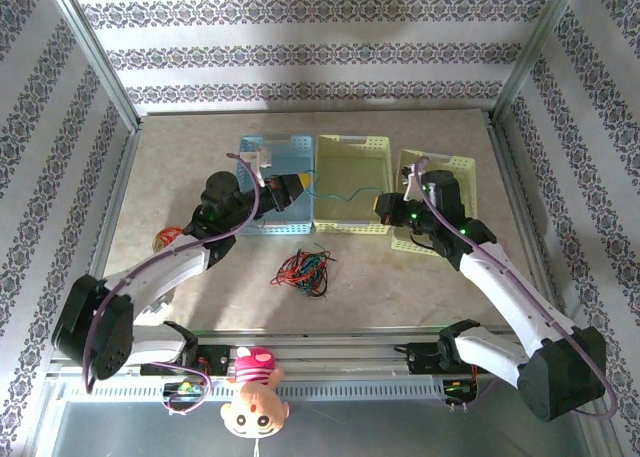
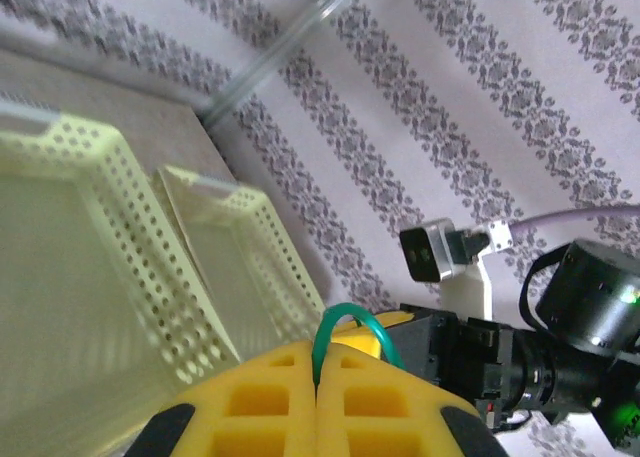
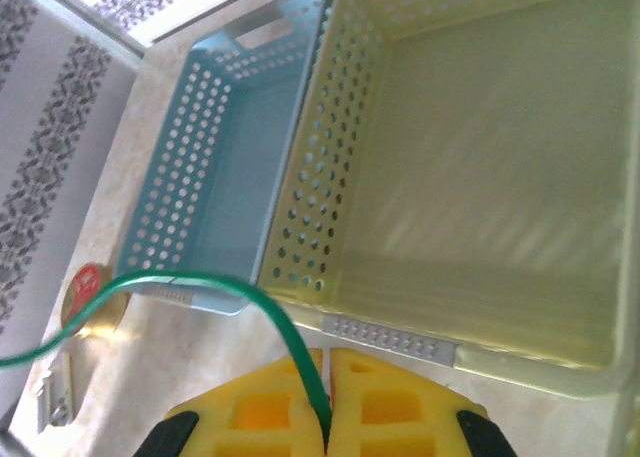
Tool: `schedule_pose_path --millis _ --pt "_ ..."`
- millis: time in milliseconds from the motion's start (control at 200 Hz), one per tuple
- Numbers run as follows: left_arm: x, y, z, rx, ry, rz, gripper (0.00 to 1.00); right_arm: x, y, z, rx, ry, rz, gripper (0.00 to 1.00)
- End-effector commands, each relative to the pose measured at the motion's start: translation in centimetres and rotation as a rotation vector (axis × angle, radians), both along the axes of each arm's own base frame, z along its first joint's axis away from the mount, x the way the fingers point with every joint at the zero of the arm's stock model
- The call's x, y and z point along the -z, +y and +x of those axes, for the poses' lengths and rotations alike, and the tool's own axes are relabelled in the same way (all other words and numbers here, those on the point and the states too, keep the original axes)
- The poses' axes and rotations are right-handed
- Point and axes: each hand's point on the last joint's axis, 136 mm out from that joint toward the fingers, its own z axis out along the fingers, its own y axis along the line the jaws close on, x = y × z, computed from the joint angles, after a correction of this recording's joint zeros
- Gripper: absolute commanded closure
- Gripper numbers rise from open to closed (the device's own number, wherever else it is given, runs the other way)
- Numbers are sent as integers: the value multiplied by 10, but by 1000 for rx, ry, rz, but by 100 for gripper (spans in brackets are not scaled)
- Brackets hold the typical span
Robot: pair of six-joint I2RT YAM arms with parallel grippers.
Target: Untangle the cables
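Saw the green cable (image 1: 345, 196) strung above the middle basket (image 1: 350, 139), from its left wall across to its right wall. Found one end pinched in the left claw (image 1: 300, 189), closed over the basket's left edge. Up close, saw the cable (image 2: 349, 311) poking up in a small loop from between that claw's (image 2: 318, 377) pressed-together yellow pads (image 2: 260, 397). Found the other end in the right claw (image 1: 385, 205), at the basket's right edge, closed on it too. Up close there, saw the cable (image 3: 200, 280) curving away left from that claw (image 3: 328, 377). Saw the other cables (image 1: 303, 270), red and black, tangled in a pile on the table (image 1: 200, 157) just in front of the basket. Saw a blue basket (image 1: 262, 229) right beside its left side and a right basket (image 1: 455, 164) near its other side.
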Motion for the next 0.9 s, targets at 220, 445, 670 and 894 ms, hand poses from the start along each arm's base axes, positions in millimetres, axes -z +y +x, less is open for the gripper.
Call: schedule_pose_path --millis 220,445,670,894 --pt "26 64 12 -303 62 79 100 24 -40 7 224 45 -52 100" --pt "50 96 20 -412 154 63 100 21 -32 8 184 45 -34 100" --pt "76 140 24 -599 248 103 100 24 -29 9 175 59 -33 100" --pt "88 164 24 -676 298 78 100 27 -18 8 122 89 -6 47"
